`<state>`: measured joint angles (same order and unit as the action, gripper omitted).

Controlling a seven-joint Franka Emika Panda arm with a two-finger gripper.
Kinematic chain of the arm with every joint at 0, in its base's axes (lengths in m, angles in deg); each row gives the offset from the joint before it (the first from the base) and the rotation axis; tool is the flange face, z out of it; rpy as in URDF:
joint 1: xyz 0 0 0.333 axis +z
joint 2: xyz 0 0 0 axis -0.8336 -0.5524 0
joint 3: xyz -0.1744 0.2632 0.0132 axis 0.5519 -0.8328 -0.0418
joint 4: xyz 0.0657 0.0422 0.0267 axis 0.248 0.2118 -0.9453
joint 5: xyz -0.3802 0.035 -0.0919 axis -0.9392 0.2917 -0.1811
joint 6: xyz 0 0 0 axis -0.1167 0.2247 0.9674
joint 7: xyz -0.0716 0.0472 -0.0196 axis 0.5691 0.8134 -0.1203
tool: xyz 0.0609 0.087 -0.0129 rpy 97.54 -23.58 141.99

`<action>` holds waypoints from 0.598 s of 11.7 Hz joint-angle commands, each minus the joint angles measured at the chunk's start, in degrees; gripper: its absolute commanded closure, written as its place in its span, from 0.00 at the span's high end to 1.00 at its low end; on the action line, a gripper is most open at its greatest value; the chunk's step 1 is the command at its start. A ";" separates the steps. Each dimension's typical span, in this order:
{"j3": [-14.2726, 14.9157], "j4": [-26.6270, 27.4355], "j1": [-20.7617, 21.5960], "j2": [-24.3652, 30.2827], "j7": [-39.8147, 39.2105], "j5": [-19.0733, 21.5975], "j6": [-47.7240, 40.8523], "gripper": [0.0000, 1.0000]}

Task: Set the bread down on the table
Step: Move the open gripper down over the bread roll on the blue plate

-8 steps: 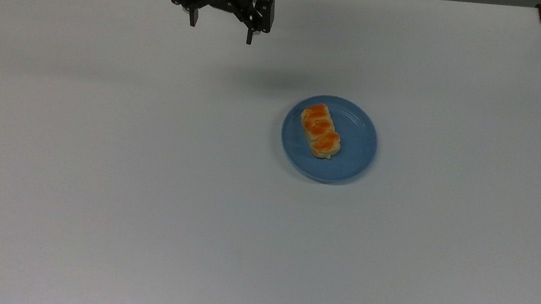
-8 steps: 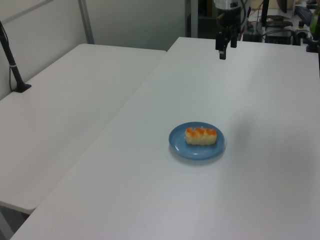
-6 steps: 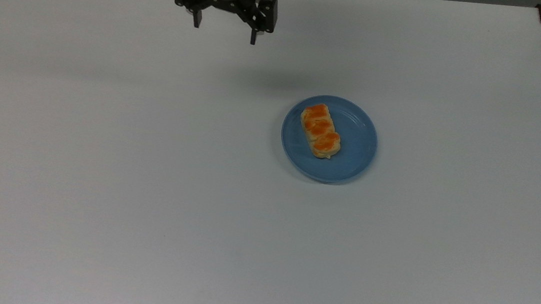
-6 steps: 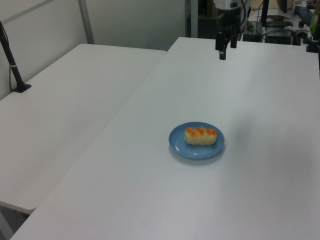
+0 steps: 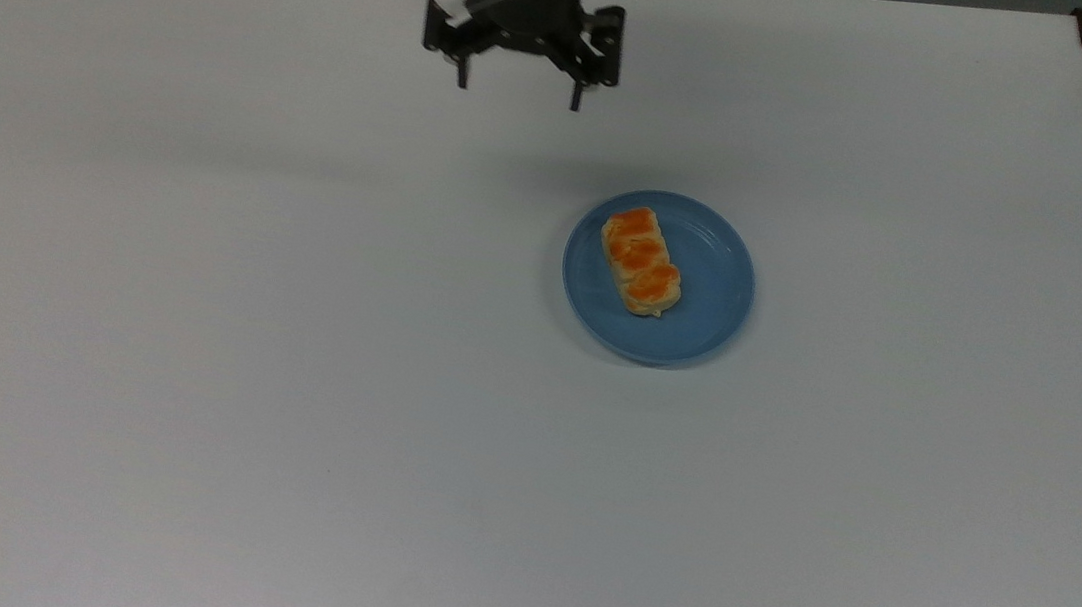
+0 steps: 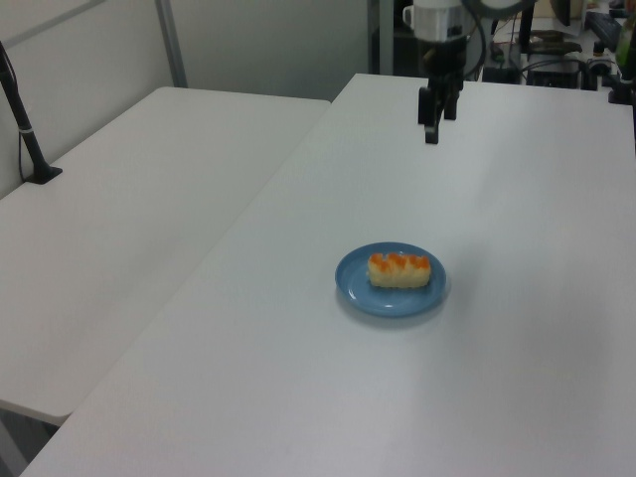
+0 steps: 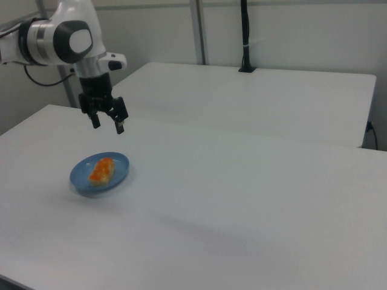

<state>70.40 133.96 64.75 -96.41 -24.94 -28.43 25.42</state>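
The white bench [image 5: 193, 358] spreads across most of the top view, smooth and plain. In the left view a second white bench [image 6: 129, 199] stands along its left side, with a black post [image 6: 25, 124] fixed near that one's far left edge; in the right view the same second bench [image 7: 254, 96] lies behind the first.

The white robot arm [image 7: 66, 39] reaches in over the bench's far part in the top view. Its black hand [image 5: 517, 93] hangs in the air, released, with its 2 fingers [image 5: 575, 98] spread wide and pointing down, nothing between them. In the right view the hand [image 7: 107, 124] sits above and just behind the plate, apart from it.

A round blue plate [image 5: 717, 307] rests on the bench, right of centre in the top view. The bread [image 5: 641, 260] lies flat on the plate's left half in the top view, its 3 orange-brown lobes facing up, well apart from the hand.
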 commanded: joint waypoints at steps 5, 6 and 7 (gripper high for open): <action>0.97 1.00 10.78 -14.12 -0.10 -1.02 11.47 1.00; 0.97 1.00 11.57 -15.62 1.47 -2.42 12.80 1.00; 0.97 1.08 12.36 -16.94 4.18 -4.26 14.20 1.00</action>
<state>70.37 134.93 74.74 -111.01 -24.65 -29.53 36.64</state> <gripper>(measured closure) 0.000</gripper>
